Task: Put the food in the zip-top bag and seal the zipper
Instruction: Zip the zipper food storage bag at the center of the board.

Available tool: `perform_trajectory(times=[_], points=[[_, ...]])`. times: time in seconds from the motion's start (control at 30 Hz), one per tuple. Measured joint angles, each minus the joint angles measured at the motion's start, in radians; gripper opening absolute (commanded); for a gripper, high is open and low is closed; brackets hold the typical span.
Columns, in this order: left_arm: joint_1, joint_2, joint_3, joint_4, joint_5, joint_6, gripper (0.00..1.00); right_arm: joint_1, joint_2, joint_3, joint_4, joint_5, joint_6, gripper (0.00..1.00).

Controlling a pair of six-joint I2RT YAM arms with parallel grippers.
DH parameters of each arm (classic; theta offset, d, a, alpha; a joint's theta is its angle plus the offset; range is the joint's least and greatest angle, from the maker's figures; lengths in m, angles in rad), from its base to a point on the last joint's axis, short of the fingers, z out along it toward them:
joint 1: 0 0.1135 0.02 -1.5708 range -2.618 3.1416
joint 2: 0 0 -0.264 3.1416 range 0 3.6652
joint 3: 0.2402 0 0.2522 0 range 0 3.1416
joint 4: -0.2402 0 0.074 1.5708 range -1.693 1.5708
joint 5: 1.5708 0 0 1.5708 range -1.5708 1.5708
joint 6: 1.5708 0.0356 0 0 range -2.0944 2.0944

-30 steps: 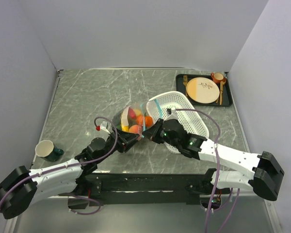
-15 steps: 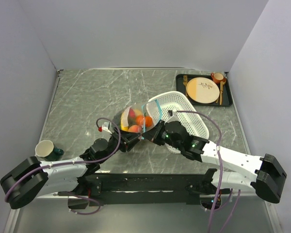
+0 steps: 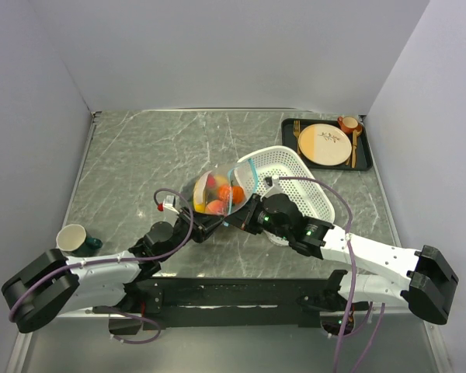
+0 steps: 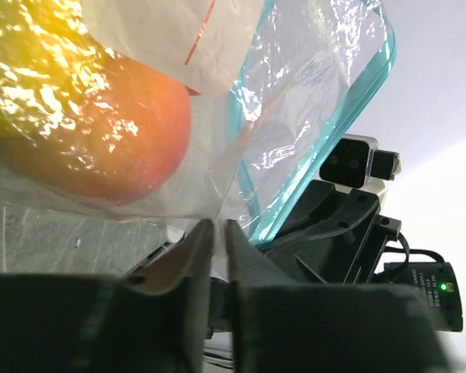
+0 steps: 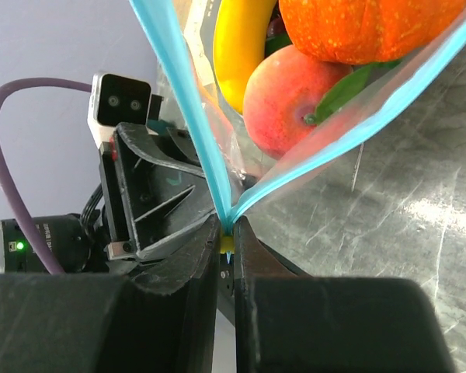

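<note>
The zip-top bag [image 3: 217,193] stands on the table between my two grippers with the food inside. The right wrist view shows a yellow banana [image 5: 241,47], a peach [image 5: 291,105] and an orange pumpkin [image 5: 357,23] through the open mouth. My right gripper [image 5: 227,225] [image 3: 247,216] is shut on the end of the teal zipper [image 5: 175,85], whose two strips spread apart above it. My left gripper [image 4: 219,225] [image 3: 210,224] has its jaws pressed onto the bag's clear film beside the zipper [image 4: 349,132], just below the peach [image 4: 101,132].
A white perforated basket [image 3: 299,186] lies tilted right behind the bag. A black tray [image 3: 326,163] with a beige plate [image 3: 324,144] sits at the far right. A cup [image 3: 72,237] stands near the left edge.
My left gripper has closed its jaws onto the bag's film and edged forward. The bag has shifted slightly. The right gripper keeps its hold on the zipper end.
</note>
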Motion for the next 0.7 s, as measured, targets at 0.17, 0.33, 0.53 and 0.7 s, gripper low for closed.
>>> perform_trajectory(times=[0.17, 0.33, 0.53, 0.7], points=[[0.0, -0.013, 0.0, -0.009, -0.007, -0.002, 0.01, 0.0, 0.006, 0.0, 0.0, -0.002, -0.002, 0.0], [0.0, -0.058, -0.008, -0.048, -0.018, -0.002, 0.01, 0.002, 0.013, 0.006, -0.009, 0.006, -0.005, 0.0], [0.0, -0.117, -0.031, -0.072, -0.019, 0.001, 0.01, 0.006, 0.024, 0.04, -0.068, 0.035, -0.029, 0.0], [0.0, -0.135, -0.04, -0.079, -0.018, 0.002, 0.01, 0.004, 0.044, 0.061, -0.083, 0.035, -0.046, 0.01]])
